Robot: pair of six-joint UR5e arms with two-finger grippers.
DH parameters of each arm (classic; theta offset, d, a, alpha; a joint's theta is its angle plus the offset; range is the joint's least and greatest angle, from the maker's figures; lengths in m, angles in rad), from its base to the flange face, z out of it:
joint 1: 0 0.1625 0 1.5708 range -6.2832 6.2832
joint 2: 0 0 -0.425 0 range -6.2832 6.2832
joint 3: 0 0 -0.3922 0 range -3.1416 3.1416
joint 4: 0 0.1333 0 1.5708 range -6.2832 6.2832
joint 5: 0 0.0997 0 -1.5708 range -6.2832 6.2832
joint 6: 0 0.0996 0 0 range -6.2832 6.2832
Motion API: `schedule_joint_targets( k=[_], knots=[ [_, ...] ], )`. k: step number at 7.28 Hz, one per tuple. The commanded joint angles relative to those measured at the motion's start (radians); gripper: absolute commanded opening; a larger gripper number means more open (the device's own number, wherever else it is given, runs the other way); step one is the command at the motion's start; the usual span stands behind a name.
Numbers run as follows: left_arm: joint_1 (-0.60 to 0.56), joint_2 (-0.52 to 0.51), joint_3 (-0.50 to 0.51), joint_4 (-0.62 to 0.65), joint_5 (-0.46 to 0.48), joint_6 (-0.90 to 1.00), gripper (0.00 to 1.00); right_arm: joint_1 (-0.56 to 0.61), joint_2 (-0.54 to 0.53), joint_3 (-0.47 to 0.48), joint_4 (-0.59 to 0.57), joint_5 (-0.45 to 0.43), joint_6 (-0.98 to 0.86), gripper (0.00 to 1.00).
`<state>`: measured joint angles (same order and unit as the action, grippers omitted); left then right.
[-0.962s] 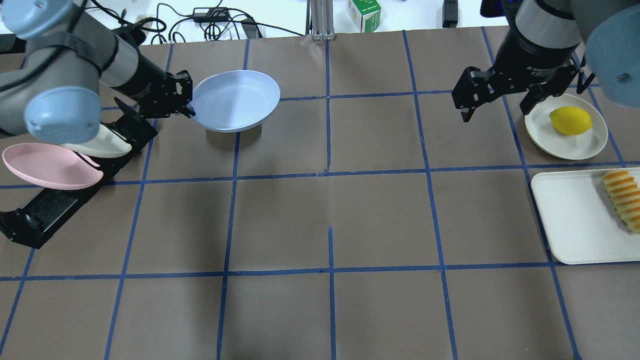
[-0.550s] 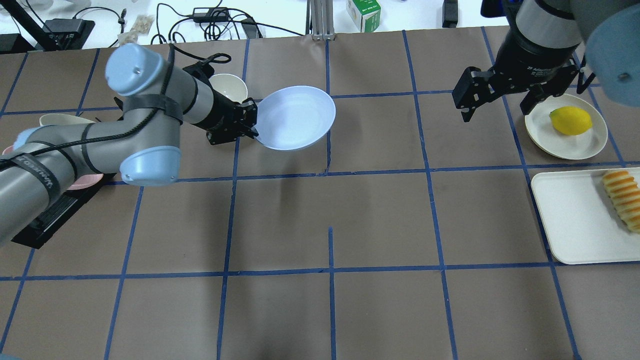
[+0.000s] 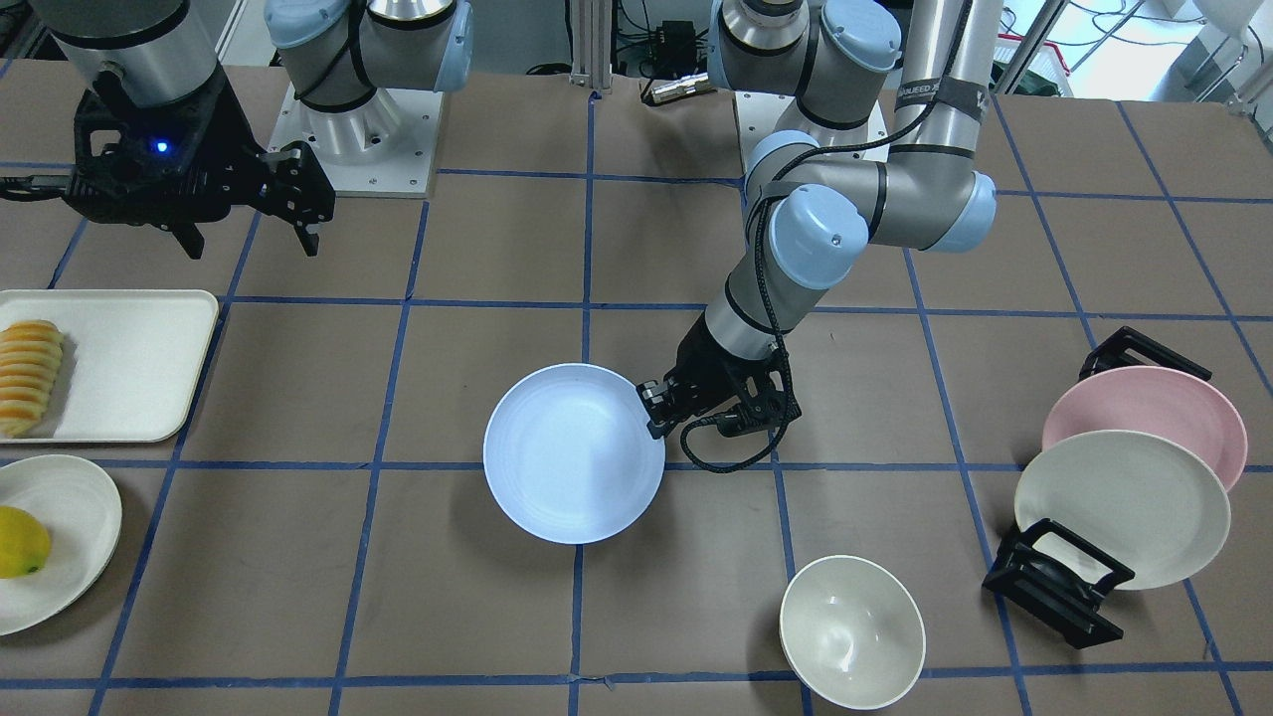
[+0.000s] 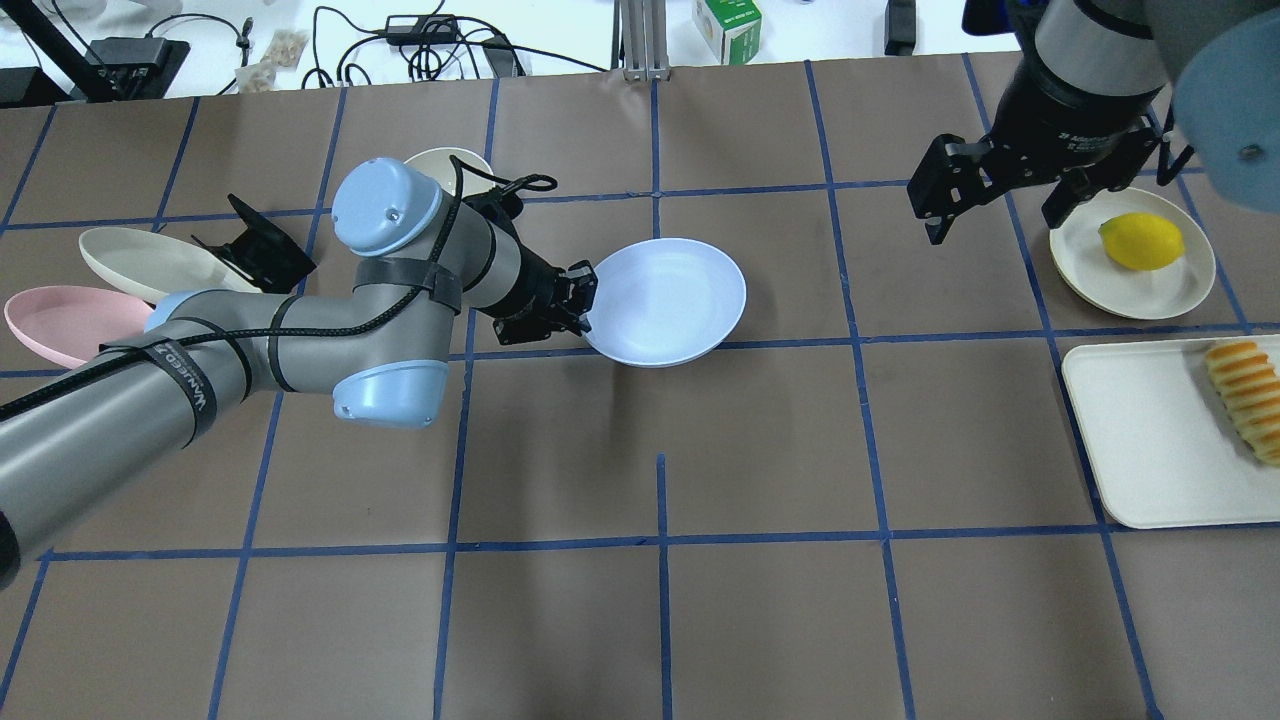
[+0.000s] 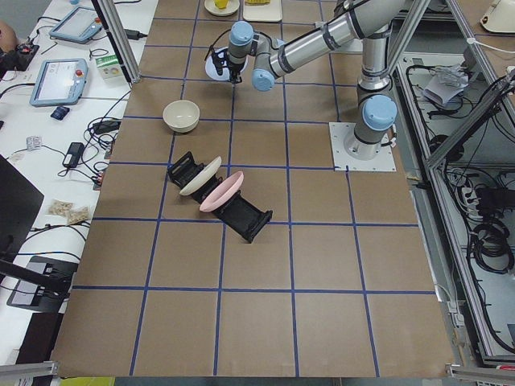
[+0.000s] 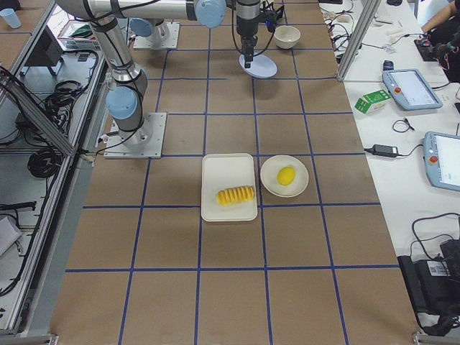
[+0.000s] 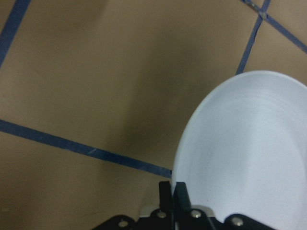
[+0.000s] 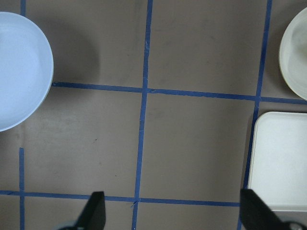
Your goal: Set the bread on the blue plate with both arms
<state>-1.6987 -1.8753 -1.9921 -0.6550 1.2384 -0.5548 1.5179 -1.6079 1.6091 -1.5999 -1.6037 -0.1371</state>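
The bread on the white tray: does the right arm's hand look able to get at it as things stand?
Probably yes. The right hand is open and empty, and the bread lies uncovered on the tray with nothing between them.

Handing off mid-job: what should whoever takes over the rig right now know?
The left end effector is shut on the rim of the blue plate, near table centre; set down or not, unclear.
The right end effector is open and empty.
The bread lies on the white tray, untouched.
Left to do: release plate, pick bread, put it on the plate.
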Motion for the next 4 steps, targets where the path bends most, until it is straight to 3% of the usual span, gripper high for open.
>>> schedule_joint_targets(
  k=[1,4],
  knots=[
    [-0.007,-0.021,-0.027,0.003,0.003,0.006,0.00,-0.034,-0.007,0.021,0.006,0.005,-0.013,1.00],
    [-0.007,-0.064,-0.024,0.026,0.006,0.009,0.00,-0.027,-0.050,0.065,-0.006,0.014,-0.009,1.00]
  ],
)
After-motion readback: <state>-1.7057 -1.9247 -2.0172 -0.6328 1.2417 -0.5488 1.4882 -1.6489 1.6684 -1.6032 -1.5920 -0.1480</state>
